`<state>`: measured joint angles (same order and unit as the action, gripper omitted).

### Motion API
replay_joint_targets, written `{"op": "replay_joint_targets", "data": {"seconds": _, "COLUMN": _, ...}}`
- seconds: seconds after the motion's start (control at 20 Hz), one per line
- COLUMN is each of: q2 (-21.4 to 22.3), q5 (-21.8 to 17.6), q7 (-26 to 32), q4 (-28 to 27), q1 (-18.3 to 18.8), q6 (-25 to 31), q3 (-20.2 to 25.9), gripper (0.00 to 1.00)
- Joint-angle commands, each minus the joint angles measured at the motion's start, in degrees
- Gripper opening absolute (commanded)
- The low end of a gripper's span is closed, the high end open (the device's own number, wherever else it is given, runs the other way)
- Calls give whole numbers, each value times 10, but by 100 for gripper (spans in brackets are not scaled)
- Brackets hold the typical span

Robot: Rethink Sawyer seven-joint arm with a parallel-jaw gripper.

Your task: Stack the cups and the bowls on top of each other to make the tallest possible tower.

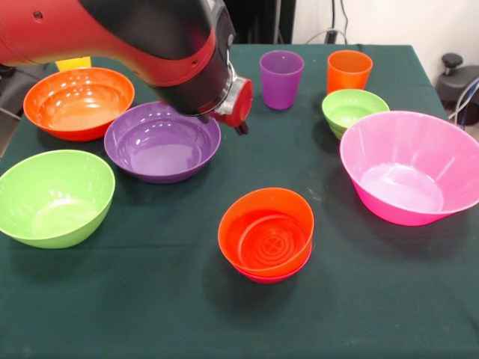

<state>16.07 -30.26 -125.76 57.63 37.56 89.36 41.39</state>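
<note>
The tower is a small orange bowl (266, 233) nested in a small red-magenta bowl (274, 275), standing at the table's middle front. A purple cup (281, 78) and an orange cup (349, 71) stand upright at the back. A corner of the yellow cup (73, 63) shows behind the arm. The arm reaches in from the top left, and its gripper end (238, 112) hangs over the right rim of the large purple bowl (161, 142). Most of the gripper is hidden by the arm. Nothing shows in its hold.
A large orange bowl (78, 101) sits at the back left, with a large lime green bowl (52, 196) in front of it. The huge pink bowl (412, 168) fills the right side. Behind it is a small green bowl (353, 111). A dark green cloth (150, 299) covers the table.
</note>
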Motion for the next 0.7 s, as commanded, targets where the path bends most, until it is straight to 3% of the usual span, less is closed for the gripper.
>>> {"op": "replay_joint_targets", "data": {"seconds": 0.05, "q2": -16, "q5": -10, "q7": 22, "q4": -20, "q1": -18, "q6": -12, "q3": -46, "gripper": 100}}
{"op": "replay_joint_targets", "data": {"seconds": 0.7, "q2": -9, "q5": -5, "q7": 19, "q4": -4, "q1": -20, "q6": -30, "q3": -58, "gripper": 100}}
